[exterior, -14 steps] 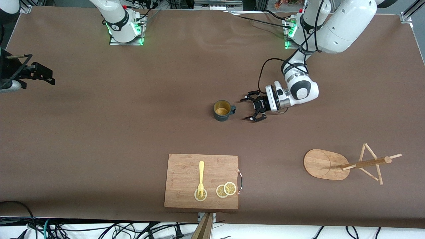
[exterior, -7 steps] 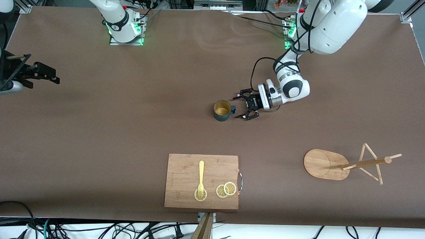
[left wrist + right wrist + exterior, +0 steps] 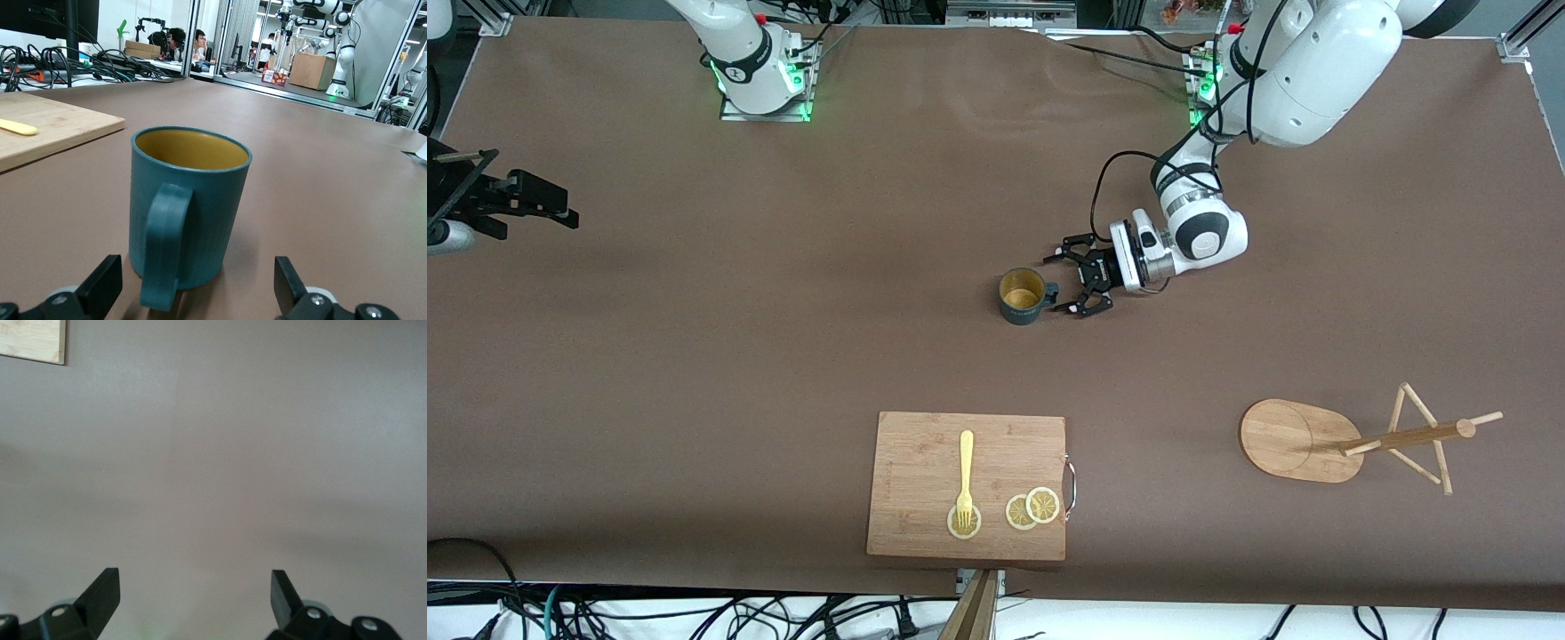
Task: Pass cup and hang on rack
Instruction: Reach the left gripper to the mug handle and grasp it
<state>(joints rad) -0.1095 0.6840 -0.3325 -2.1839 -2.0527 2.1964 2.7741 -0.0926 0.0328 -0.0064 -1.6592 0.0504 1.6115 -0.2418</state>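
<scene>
The teal mug [image 3: 1022, 297] stands upright on the brown tabletop [image 3: 783, 356], roughly mid-table, with its yellowish inside showing and its loop handle turned toward the left gripper [image 3: 1069, 284]. That gripper lies low and level just beside the mug on the side toward the left arm's end of the tabletop, its jaws spread wide and holding nothing. The handle points into the gap between the jaws without touching either of them; in the left wrist view the mug [image 3: 185, 210] fills the middle of the picture, handle foremost, with one dark fingertip [image 3: 100, 283] to each side of it and clear tabletop between fingertip and mug wall.

The right gripper [image 3: 551, 206] hangs over bare tabletop at the right arm's end, well apart from the mug; this arm waits. Its jaws are also spread and empty, and the right wrist view shows only plain brown surface between its fingertips [image 3: 103, 590].

The wooden mug tree [image 3: 1352, 440] stands on its oval base toward the left arm's end of the tabletop, nearer to the front camera than the left gripper's jaws and well apart from them, its pole and thin pegs bare.

A bamboo cutting board [image 3: 925, 471] lies nearer to the front camera than the mug, also well clear of both sets of jaws. On it rest a yellow fork [image 3: 966, 476] and three lemon slices [image 3: 1033, 508], the fork's tines lying on one slice
</scene>
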